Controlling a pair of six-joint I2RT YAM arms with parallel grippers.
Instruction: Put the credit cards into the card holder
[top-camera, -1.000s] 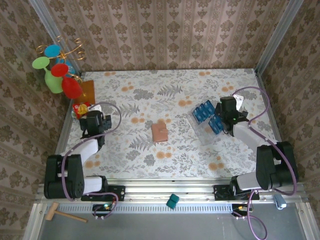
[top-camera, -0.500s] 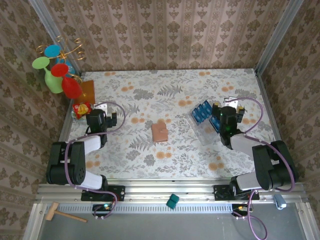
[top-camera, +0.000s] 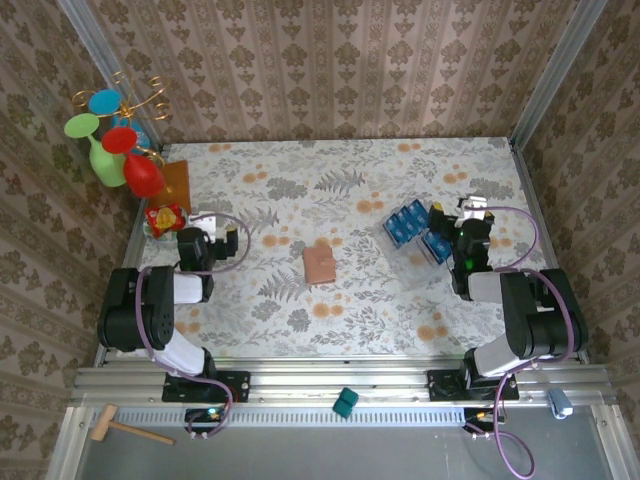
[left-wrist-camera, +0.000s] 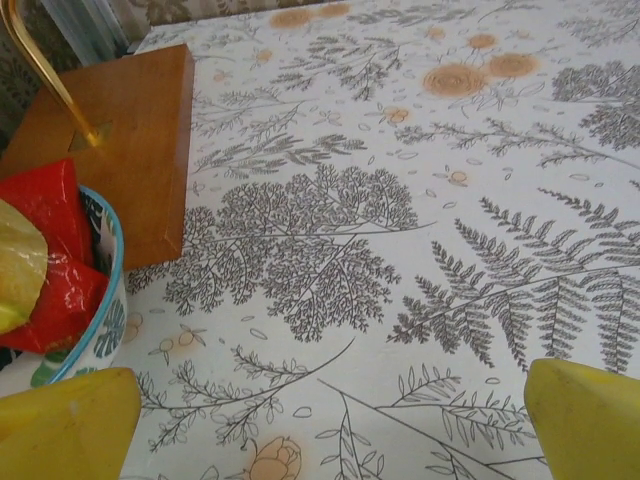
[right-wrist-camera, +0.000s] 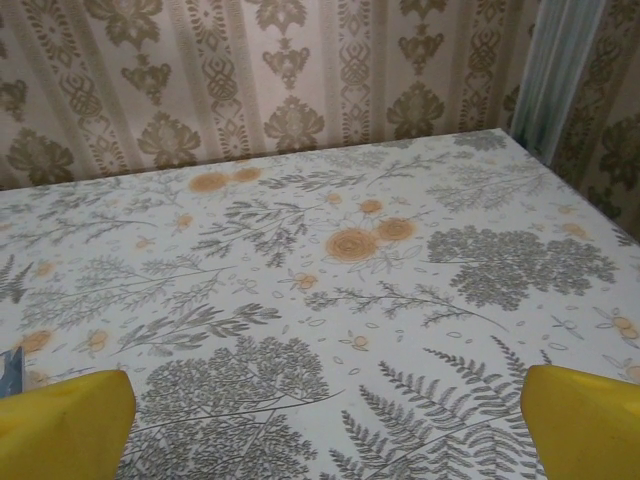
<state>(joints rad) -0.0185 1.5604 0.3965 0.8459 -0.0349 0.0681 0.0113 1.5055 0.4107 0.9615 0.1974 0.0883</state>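
On the bench (top-camera: 350, 180), seen from the top external camera, the card holder (top-camera: 320, 266) lies flat and closed near the middle, well apart from both arms. The credit cards (top-camera: 405, 222) sit to its right in two blue groups on a clear tray (top-camera: 400, 262). The right end effector (top-camera: 468, 222) is just beside the tray's right side and holds nothing. The left end effector (top-camera: 207, 236) is at the left side of the bench, near a bowl (top-camera: 163, 218) of red and yellow wrapped pieces and a wooden base (top-camera: 176, 181) that carries a wire stand with red, blue and green goblets (top-camera: 105, 135). Both end effectors are spread wide. A teal block (top-camera: 345, 402) and a small wooden mallet (top-camera: 125, 428) lie on the frame in front of the bench.

In the left wrist view, the yellow fingers (left-wrist-camera: 65, 430) stand at the two bottom corners, so this end effector is wide and empty, with only patterned bench between the tips. The wooden base and a gold wire (left-wrist-camera: 45, 70) fill the upper left; the bowl is just beside the left finger.

In the right wrist view, the yellow fingertips (right-wrist-camera: 60, 425) again sit in opposite bottom corners: wide, with nothing between them. Bare bench runs to the papered wall (right-wrist-camera: 280, 70) and a metal corner post (right-wrist-camera: 560, 70). A blue sliver (right-wrist-camera: 8, 365) shows at the left edge; I cannot tell whether it is a card.
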